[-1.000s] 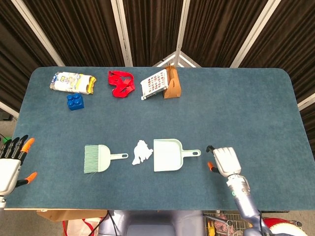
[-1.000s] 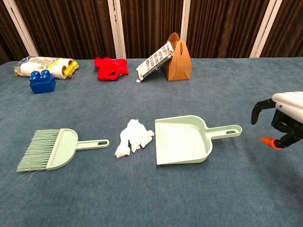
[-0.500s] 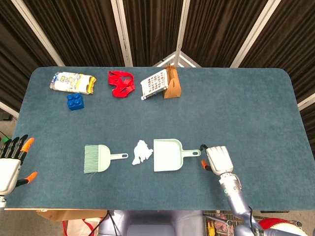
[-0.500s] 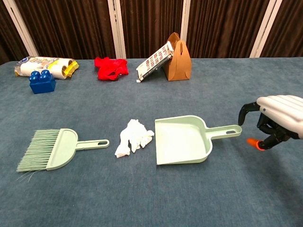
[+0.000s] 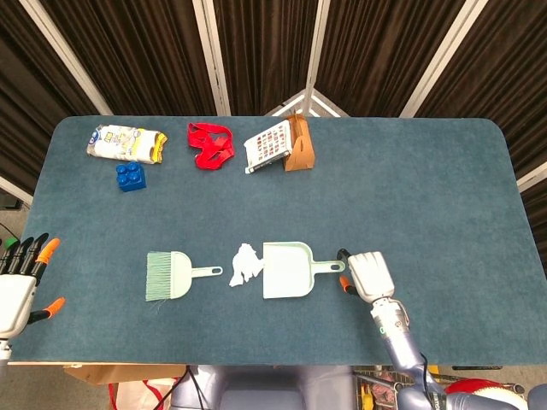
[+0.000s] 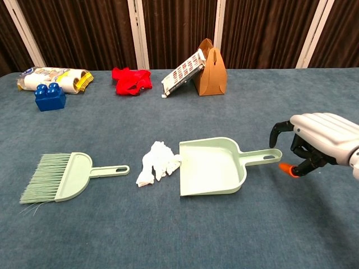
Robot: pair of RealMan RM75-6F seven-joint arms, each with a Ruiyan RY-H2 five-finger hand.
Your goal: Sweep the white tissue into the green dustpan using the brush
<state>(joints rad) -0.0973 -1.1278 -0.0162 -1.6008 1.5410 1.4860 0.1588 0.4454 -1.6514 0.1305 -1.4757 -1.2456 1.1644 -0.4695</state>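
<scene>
The pale green brush (image 5: 171,275) (image 6: 61,176) lies flat on the left, bristles pointing left. A crumpled white tissue (image 5: 245,263) (image 6: 157,162) sits between it and the green dustpan (image 5: 286,272) (image 6: 213,168), touching the pan's open lip. My right hand (image 5: 367,275) (image 6: 314,140) is at the tip of the pan's handle. Its fingers are curved and apart, one fingertip above the handle's end and the orange thumb tip just beyond it. My left hand (image 5: 17,286) hangs off the table's near left corner, fingers spread, holding nothing. It is out of the chest view.
Along the far edge of the blue table (image 5: 410,196) lie a snack bag (image 5: 126,143), a blue block (image 5: 131,176), a red cloth (image 5: 210,145) and a brown holder with a card (image 5: 286,145). The table's far right is bare.
My right hand has moved left to the end of the dustpan's handle. The pan has slid a little left, up against the tissue. The left hand has not moved.
</scene>
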